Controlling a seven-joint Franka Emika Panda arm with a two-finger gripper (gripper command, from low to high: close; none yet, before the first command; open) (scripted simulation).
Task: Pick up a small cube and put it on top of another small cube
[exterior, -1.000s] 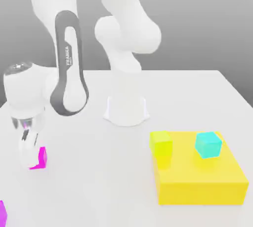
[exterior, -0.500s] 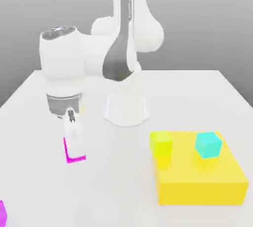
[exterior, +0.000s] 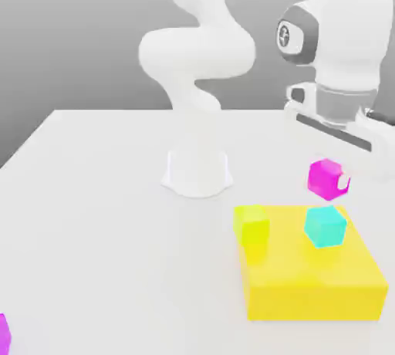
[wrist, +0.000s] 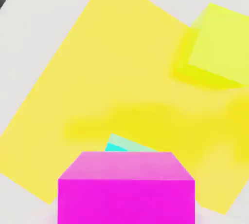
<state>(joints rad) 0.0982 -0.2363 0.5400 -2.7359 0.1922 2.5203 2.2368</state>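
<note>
Gripping the small matte magenta cube [exterior: 327, 178] clear of the white table [exterior: 100, 214], the two-finger gripper [exterior: 342, 181] hangs just above the small matte teal cube [exterior: 325, 226] on the big yellow block [exterior: 308, 284], so lowering and release remain.

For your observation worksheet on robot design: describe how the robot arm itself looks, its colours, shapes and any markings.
The arm is glossy white, built of thick rounded segments joined by bulbous curved links, rising from a round white base on the table. A dark grey ring with a small round emblem marks the wrist joint. Below it sits a grey cylindrical collar and a flat white bar-shaped hand with a dark edge. No loose cables are visible.
</note>
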